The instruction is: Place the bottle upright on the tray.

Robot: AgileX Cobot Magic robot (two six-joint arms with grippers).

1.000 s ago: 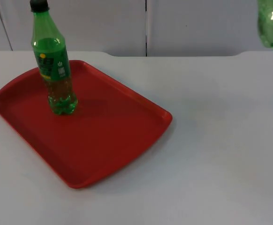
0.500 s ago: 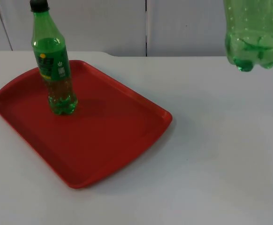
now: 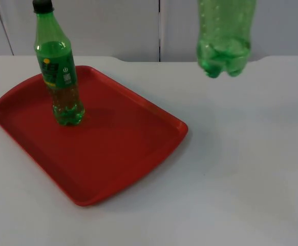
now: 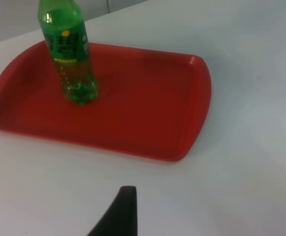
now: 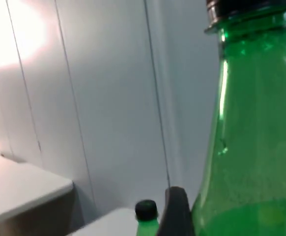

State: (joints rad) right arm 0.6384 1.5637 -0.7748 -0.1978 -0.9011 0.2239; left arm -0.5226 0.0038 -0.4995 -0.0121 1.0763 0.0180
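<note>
Bottle (image 3: 224,38), carried upright in the air over the counter (image 3: 241,164) right of the tray (image 3: 118,154), could be tipped if lowered onto the tray's rim; left jaws open, right jaws closed on the bottle.

Black fingertip (image 4: 121,212), tapered, matte; second black fingertip (image 5: 177,212), rounded.

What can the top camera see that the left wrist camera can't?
Top view alone: a second green bottle hanging in the air over the table, right of the tray, plus more of the grey wall behind. Left wrist view alone: the left gripper's black fingertip, high over the white table in front of the tray. Both share the red tray and the labelled bottle standing upright on it.
</note>
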